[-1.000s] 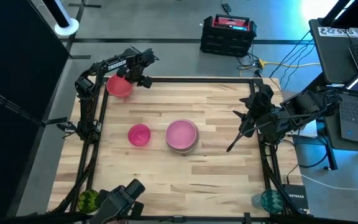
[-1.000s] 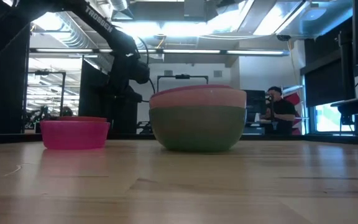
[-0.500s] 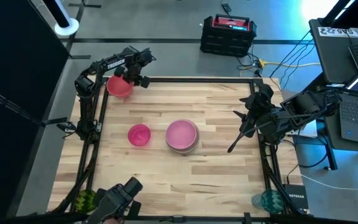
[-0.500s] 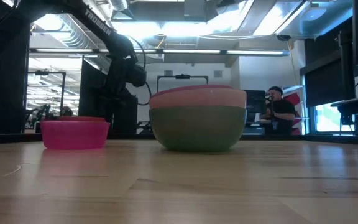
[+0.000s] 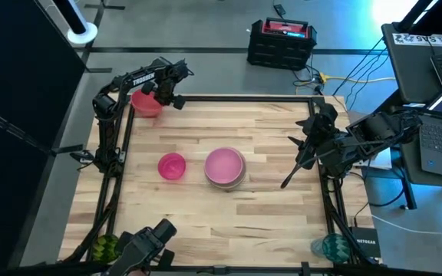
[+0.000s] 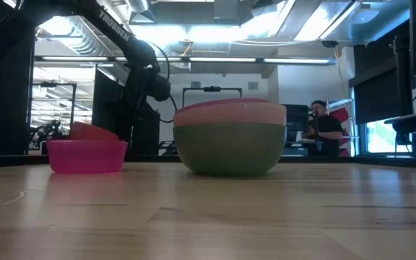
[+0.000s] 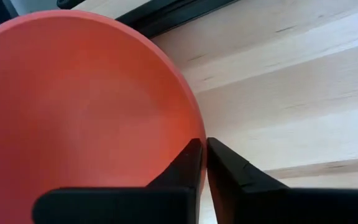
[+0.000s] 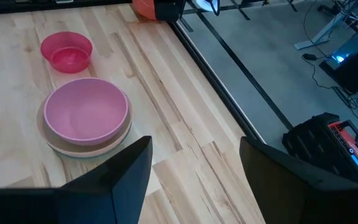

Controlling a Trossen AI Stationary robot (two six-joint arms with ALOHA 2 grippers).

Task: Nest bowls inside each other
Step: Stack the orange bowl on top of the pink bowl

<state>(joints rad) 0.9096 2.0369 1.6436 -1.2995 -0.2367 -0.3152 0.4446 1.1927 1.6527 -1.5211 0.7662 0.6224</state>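
A coral-pink bowl (image 5: pixel 145 103) sits tilted at the table's far left corner, with my left gripper (image 5: pixel 163 97) shut on it. A magenta bowl (image 5: pixel 172 165) stands alone on the table left of centre. Beside it is a nested stack (image 5: pixel 225 168): a lilac-pink bowl (image 8: pixel 86 112) on top, a pale peach one under it, and a green bowl (image 6: pixel 230 148) at the bottom. My right gripper (image 8: pixel 194 149) hangs open above the table's right edge, holding nothing. My left gripper pinches the coral-pink bowl's rim (image 7: pixel 197 132) on the side toward the table's middle, one finger inside the bowl and one outside. The fingers come steeply from above. The bowl is tilted (image 6: pixel 89 131); I cannot tell whether its base is on the table.
A patterned green cup (image 5: pixel 107 247) and a teal cup (image 5: pixel 330 247) sit at the near corners. A black frame rail (image 5: pixel 236 98) runs along the far edge. A person (image 6: pixel 327 130) sits in the room beyond. Bare wood lies near and right of the stack.
My left gripper has shut on the coral-pink bowl's rim without shifting place. The bowl, level on the table before, is now tipped, with one side raised.
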